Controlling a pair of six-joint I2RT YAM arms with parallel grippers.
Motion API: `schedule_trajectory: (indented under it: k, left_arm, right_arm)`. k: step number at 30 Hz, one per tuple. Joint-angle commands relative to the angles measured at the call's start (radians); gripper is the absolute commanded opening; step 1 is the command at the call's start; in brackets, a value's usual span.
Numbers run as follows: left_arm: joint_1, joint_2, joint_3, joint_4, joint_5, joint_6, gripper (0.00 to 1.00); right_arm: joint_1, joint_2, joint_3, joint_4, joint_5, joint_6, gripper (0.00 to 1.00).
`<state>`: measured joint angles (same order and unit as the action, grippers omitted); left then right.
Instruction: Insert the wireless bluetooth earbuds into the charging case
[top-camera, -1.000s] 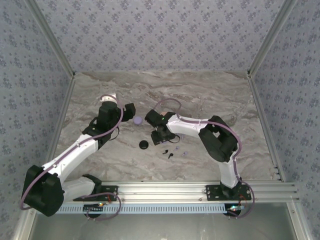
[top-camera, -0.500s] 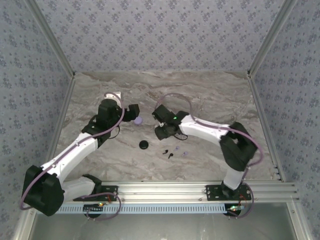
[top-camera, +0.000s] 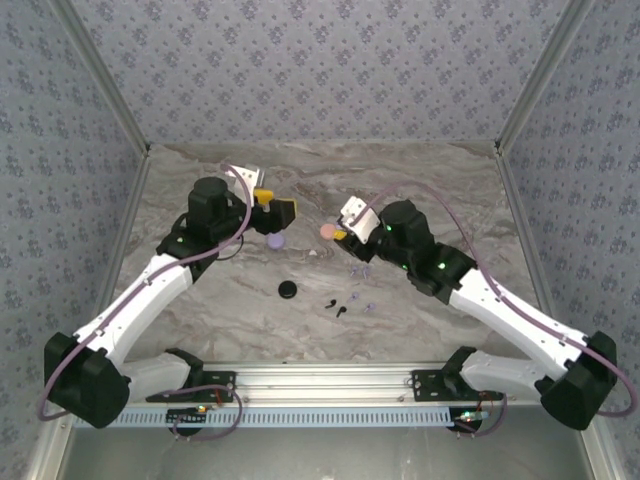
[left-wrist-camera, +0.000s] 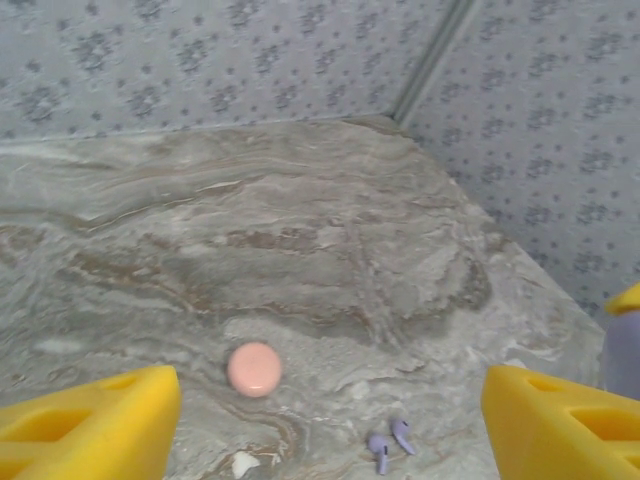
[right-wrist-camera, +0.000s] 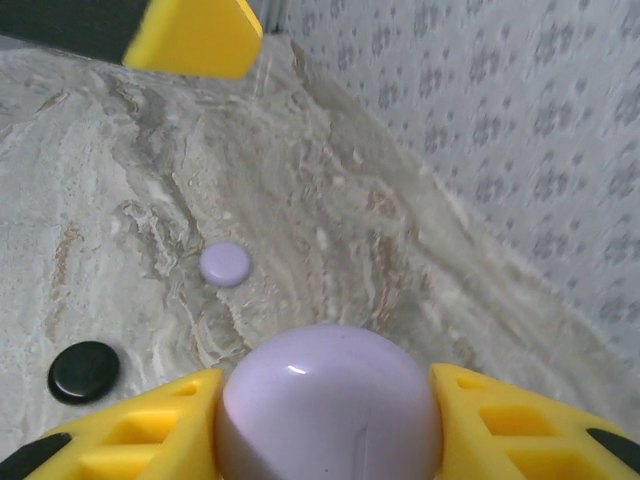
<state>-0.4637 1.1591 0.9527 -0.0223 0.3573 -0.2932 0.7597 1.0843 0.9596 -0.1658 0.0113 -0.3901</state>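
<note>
One grey-veined marble-look tabletop (top-camera: 420, 190) is enclosed by patterned blue-grey walls.

Left arm: extended over the left-centre of the table. The left gripper (left-wrist-camera: 330, 405) is seen released, its yellow fingers (left-wrist-camera: 90, 420) spread wide with only the table, the pink case and lilac earbuds in view between them.

Right arm: reached in from the right. The right gripper (right-wrist-camera: 328, 445) is clenched on a lilac domed plastic piece (right-wrist-camera: 330, 385), which is pressed between both yellow pads and held above the surface.

Round cases, all flat on the table:
- lilac round disc-shaped case (top-camera: 275, 241), just below the left gripper in the top view.
- pink round disc-shaped case (top-camera: 326, 232), just beside the right gripper's tip.
- black round disc-shaped case (top-camera: 288, 290), nearer the arm bases and well apart from the other two.

Earbuds, all loose on the tabletop:
- tiny lilac stemmed earbuds (left-wrist-camera: 400, 434), a pair lying close together, near the pink case on its near-right side.
- tiny black stemmed earbuds (top-camera: 338, 304), to the right of the black case.
- two further lilac specks are noted just right of the black buds; too small to be identified.
- one small pale bit (top-camera: 312, 253) lies between the lilac and pink cases; its shape cannot be told.
</note>
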Motion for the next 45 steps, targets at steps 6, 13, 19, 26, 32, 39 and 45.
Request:
schedule_trajectory:
  k: [6,13,19,26,32,39,45]
  left_arm:
    - [-0.052,-0.051,0.039,0.062,0.181,0.034,0.77]
    - [-0.13,0.012,0.047,0.195,0.233,-0.069,0.77]
    - [-0.162,0.071,0.07,0.22,0.262,-0.091,0.71]
    - [-0.201,0.138,0.114,0.222,0.303,-0.101,0.64]
    - [-0.217,0.172,0.144,0.181,0.342,-0.077,0.58]
    - [-0.237,0.207,0.15,0.174,0.357,-0.072,0.57]
    - [-0.241,0.231,0.145,0.183,0.372,-0.083,0.5]
  right_arm:
    - [-0.016,-0.082,-0.049,0.083,-0.04,-0.37,0.47]
    - [-0.021,-0.086,-0.046,0.09,-0.053,-0.415,0.47]
    - [-0.021,-0.085,-0.047,0.079,-0.053,-0.414,0.47]
    - [-0.021,-0.081,-0.047,0.074,-0.051,-0.422,0.47]
    - [-0.022,-0.075,-0.047,0.076,-0.042,-0.422,0.47]
    - [-0.022,-0.07,-0.042,0.081,-0.041,-0.415,0.47]
    - [-0.023,-0.067,-0.041,0.081,-0.043,-0.411,0.47]
